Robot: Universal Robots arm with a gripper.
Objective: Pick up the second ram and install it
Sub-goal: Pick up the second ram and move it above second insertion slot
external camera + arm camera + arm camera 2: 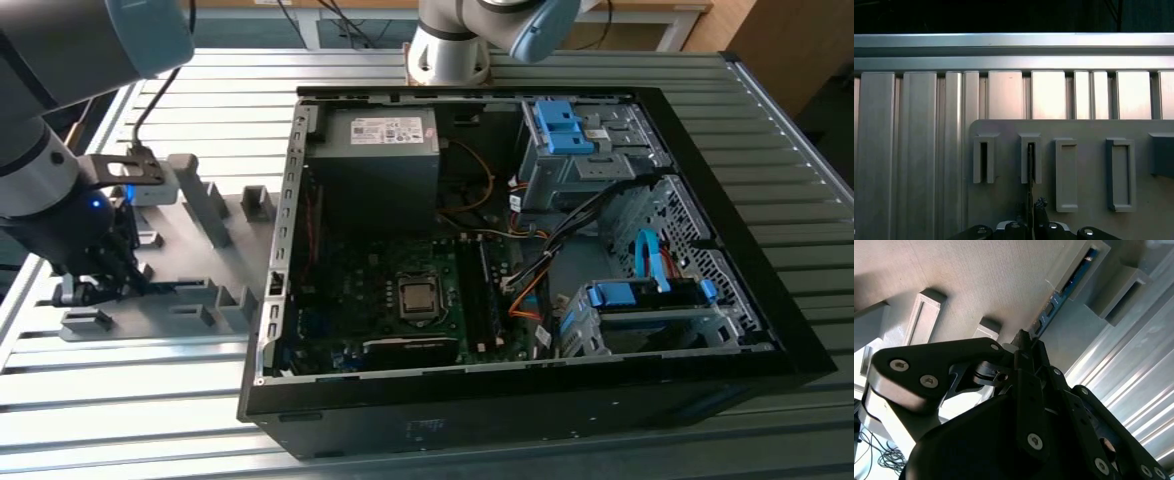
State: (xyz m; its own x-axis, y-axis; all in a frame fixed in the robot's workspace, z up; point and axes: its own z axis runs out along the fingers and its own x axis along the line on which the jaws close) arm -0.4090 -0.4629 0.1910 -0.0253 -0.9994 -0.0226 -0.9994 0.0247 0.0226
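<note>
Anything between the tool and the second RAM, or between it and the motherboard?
Nothing at the tool: it is shut on the thin dark-green memory board, standing in a slot of the grey plastic holder. Toward the green motherboard, the black computer case's side wall stands between.

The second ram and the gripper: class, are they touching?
Touching. In the second wrist view the gripper pinches the second ram, with no gap showing.

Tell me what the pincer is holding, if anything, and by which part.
The pincer is shut on the second ram, pinching it along its long edge, while the ram's far end sits in a grey slotted block.
</note>
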